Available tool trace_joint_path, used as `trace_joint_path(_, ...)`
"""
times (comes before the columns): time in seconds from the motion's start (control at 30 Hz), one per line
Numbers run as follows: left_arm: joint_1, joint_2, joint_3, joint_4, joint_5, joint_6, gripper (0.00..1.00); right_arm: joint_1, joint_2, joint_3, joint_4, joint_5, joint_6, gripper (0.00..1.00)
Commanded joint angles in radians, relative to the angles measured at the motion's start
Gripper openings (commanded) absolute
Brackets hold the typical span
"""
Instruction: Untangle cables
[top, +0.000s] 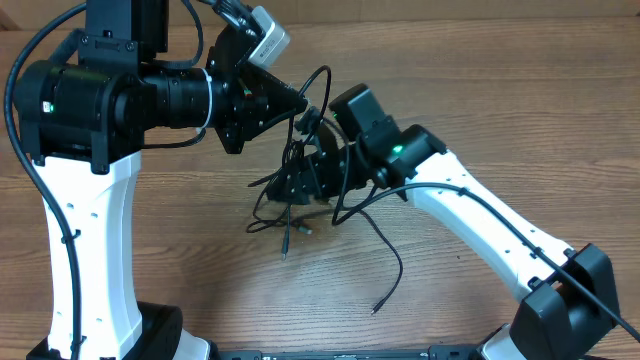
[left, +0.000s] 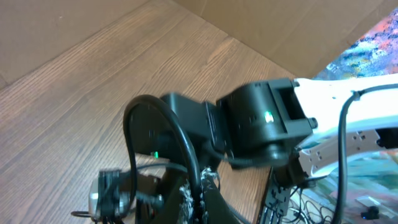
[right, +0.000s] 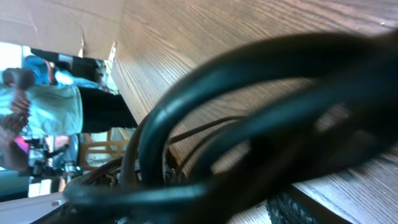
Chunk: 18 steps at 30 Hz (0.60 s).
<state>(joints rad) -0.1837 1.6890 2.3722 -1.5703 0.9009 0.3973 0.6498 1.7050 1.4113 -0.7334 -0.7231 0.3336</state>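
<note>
Barely started: cables (top: 272, 212) sit bunched mid-table, with one strand trailing to the near right. My left gripper (top: 302, 104) is closed tight at a raised loop, hold unconfirmed. My right gripper (top: 298, 180) is buried in the bunch and I can't tell its jaw state. All the separating is left.

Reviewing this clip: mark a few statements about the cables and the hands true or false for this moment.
1. The cables lie bunched between the two arms. True.
2. One loose cable end rests on the wooden table. True.
3. The cables lie in separate straight lines. False: they are tangled in loops.
4. The left hand is wide open. False: it is shut.
</note>
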Motion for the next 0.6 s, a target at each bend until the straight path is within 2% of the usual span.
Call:
trace_joint_path(0.0,-0.002,-0.010,0.020,0.010,0.032,-0.020,0.04,0.033,0.007,-0.004,0.009,0.068,0.004,0.63)
trace_joint_path(0.03,-0.002,-0.010,0.020,0.011,0.032,-0.021,0.04,0.041,0.007,-0.004,0.011,0.089,0.004,0.42)
trace_joint_path(0.07,-0.002,-0.010,0.020,0.011,0.032,-0.021,0.04,0.046,0.007,-0.004,0.012,0.111,0.009,0.13)
trace_joint_path(0.1,-0.002,-0.010,0.020,0.011,0.032,-0.028,0.04,0.048,0.007,-0.004,0.012,0.134,0.018,0.04)
trace_joint_path(0.3,0.000,-0.010,0.020,0.009,0.031,-0.032,0.04,0.044,0.007,-0.004,-0.010,0.298,0.034,0.04)
trace_joint_path(0.57,0.002,-0.010,0.020,0.013,0.006,-0.032,0.04,-0.026,0.007,-0.004,-0.190,0.586,0.033,0.04)
